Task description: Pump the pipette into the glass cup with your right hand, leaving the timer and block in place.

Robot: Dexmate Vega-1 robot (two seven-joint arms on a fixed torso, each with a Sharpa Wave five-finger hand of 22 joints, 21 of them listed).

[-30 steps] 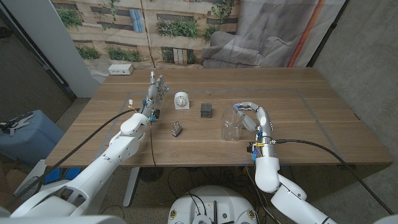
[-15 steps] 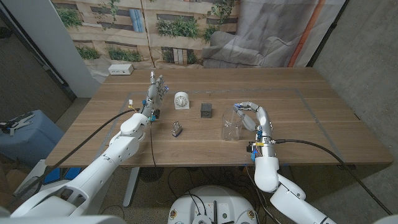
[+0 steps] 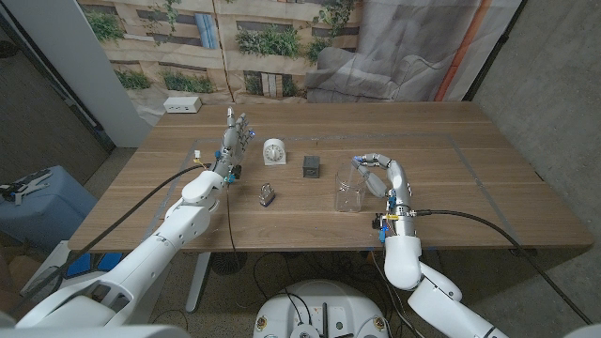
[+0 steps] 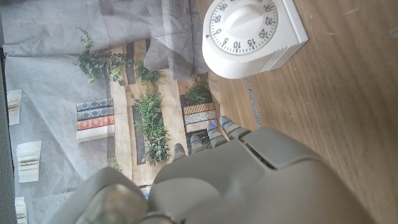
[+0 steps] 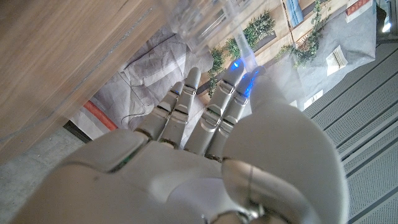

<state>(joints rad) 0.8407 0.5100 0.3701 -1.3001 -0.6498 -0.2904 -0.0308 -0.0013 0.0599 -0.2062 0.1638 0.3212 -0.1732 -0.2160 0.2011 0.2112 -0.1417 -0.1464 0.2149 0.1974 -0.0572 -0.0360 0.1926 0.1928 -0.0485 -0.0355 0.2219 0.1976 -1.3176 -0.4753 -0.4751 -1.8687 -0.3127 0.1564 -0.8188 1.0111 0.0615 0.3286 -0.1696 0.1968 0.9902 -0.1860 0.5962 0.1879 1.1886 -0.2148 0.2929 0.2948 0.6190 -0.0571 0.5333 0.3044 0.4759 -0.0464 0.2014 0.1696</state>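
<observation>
Pipette [image 3: 360, 165] pinched in right hand [image 3: 380, 174] over glass cup [image 3: 350, 191] rim, block [image 3: 311, 167] near

My right hand [image 3: 380, 172] is pale grey-white, with blue light glowing at its fingertips [image 5: 241, 87]. The glass cup [image 3: 350, 191] is clear. The timer [image 3: 273, 150] is white with a black-marked dial, the block [image 3: 311, 166] dark grey, maybe black. The table [image 3: 451, 178] is brown wood grain. My left hand [image 3: 235, 139] is the same grey-white.

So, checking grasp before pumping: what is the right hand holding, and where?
The right hand pinches the clear plastic pipette near its top, over the glass cup.
</observation>
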